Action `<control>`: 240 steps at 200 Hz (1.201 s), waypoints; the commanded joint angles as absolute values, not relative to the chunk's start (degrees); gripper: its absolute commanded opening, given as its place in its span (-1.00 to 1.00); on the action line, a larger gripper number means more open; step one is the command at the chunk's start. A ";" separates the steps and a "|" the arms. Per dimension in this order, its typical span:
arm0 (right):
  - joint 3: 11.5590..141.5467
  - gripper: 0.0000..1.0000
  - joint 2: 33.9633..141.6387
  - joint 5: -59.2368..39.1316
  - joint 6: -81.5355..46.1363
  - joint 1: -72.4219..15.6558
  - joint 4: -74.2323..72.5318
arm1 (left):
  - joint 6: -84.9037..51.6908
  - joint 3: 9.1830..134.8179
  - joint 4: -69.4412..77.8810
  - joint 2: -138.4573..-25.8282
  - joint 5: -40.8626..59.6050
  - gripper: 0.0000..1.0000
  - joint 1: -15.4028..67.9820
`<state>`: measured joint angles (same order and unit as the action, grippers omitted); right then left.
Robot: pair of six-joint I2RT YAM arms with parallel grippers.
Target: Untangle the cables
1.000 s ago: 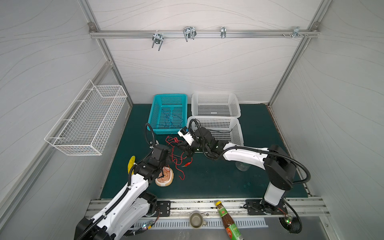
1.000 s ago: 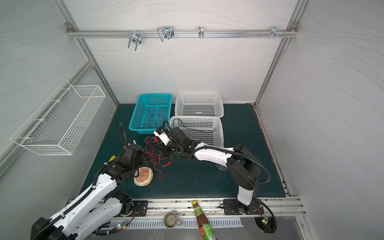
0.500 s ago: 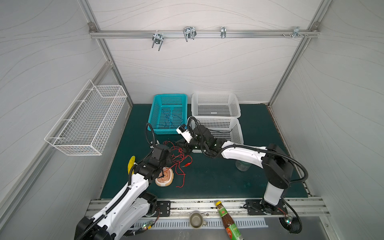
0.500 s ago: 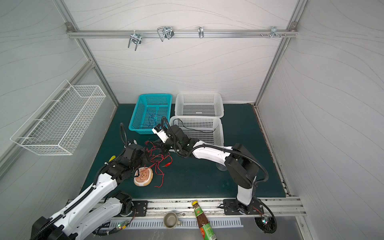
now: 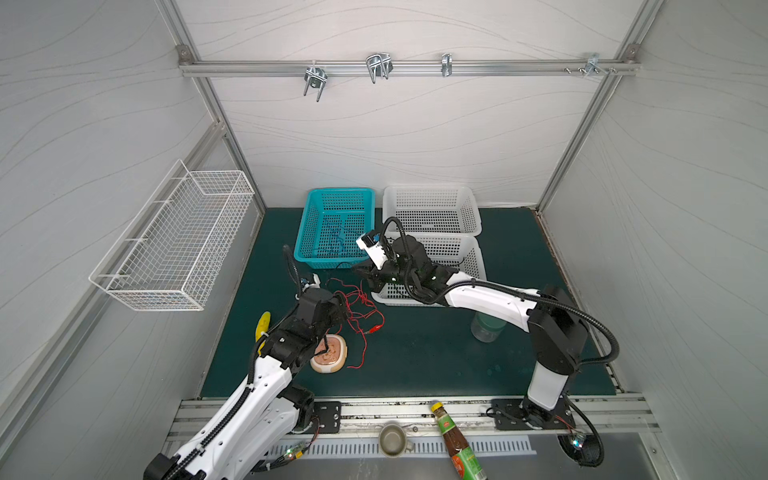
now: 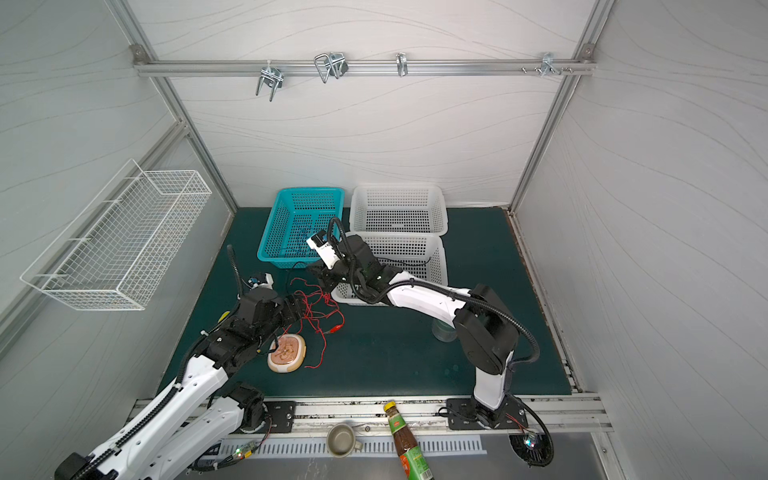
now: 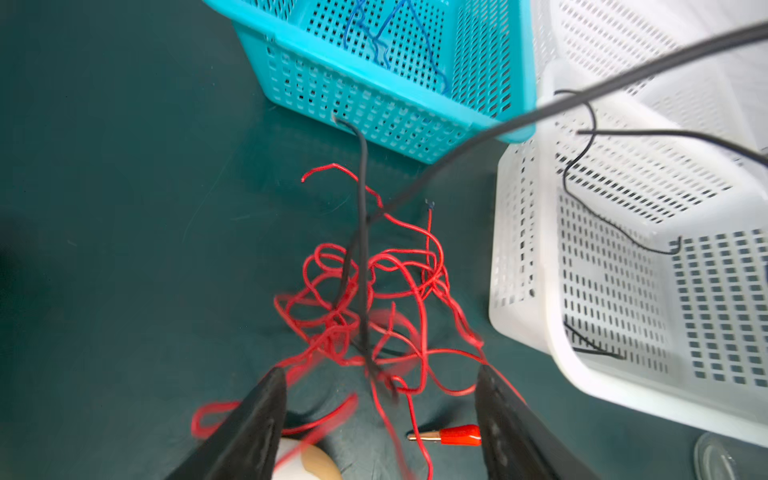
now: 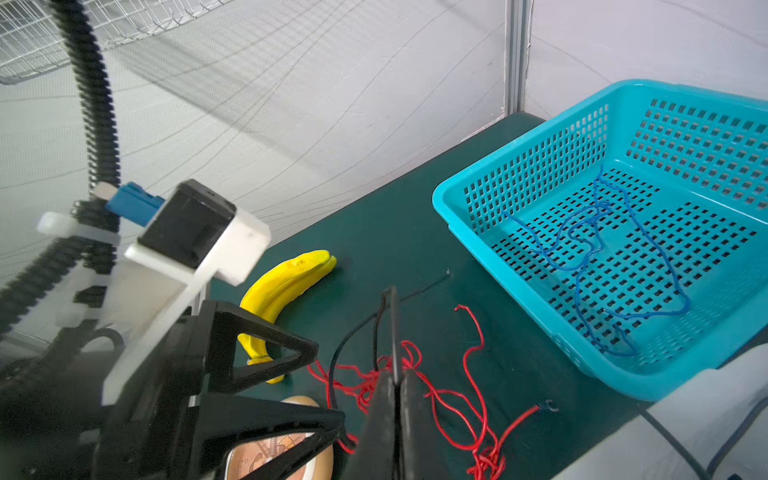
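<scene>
My left jaws stand wide, low over the red cables [image 7: 334, 328], one finger either side of the tangle and gripping nothing. My right jaws are pressed together on a black cable [image 7: 363, 187], which rises out of the red heap. That heap lies on the worktop [image 5: 415, 353] left of its middle, just in front of the teal basket [image 5: 340, 191] at the back edge. A blue cable [image 8: 598, 208] lies inside it. More black cable sits in the nearer white basket [image 7: 519, 249].
</scene>
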<state>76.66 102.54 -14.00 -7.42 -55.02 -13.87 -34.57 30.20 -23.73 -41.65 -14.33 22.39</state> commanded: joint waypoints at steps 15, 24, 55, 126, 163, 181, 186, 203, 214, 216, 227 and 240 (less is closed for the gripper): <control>75.18 -1.00 96.33 -14.72 -6.37 -54.84 -20.41 | -35.24 29.80 -22.52 -40.40 -17.38 0.43 22.24; 74.55 -1.00 95.21 -14.77 -6.56 -54.84 -21.13 | -35.41 29.76 -22.65 -40.46 -17.48 0.43 22.24; 72.01 -1.00 91.00 -14.01 -6.59 -54.84 -23.61 | -35.43 29.68 -22.49 -40.83 -17.43 0.43 22.24; 64.47 -1.00 81.18 -6.09 -4.87 -54.80 -27.19 | -36.53 28.87 -22.36 -40.11 -18.38 0.41 22.24; 64.93 -1.00 79.80 -8.31 -4.04 -54.78 -24.62 | -36.93 28.83 -22.16 -39.91 -18.38 0.40 22.24; 65.61 -1.00 79.84 -11.33 -3.79 -54.84 -23.61 | -36.76 29.00 -21.69 -39.50 -18.11 0.40 22.24; 65.74 -1.00 79.81 -12.05 -3.82 -54.84 -23.56 | -36.65 29.07 -21.56 -39.32 -17.99 0.40 22.24; 66.01 -1.00 79.98 -13.83 -4.11 -54.84 -23.98 | -36.26 29.09 -21.26 -38.56 -17.97 0.40 22.24; 66.13 -1.00 79.84 -14.23 -4.18 -54.84 -24.30 | -36.13 29.05 -21.00 -38.02 -18.03 0.40 22.19; 66.17 -1.00 79.75 -14.30 -4.14 -54.84 -24.42 | -36.12 29.08 -21.05 -37.91 -18.02 0.40 22.23; 66.41 -1.00 79.54 -14.64 -3.83 -54.84 -24.95 | -36.04 29.02 -21.01 -37.47 -18.19 0.40 22.24; 67.41 -1.00 79.26 -14.96 -2.63 -54.84 -24.77 | -36.03 28.79 -21.00 -37.01 -18.54 0.40 22.24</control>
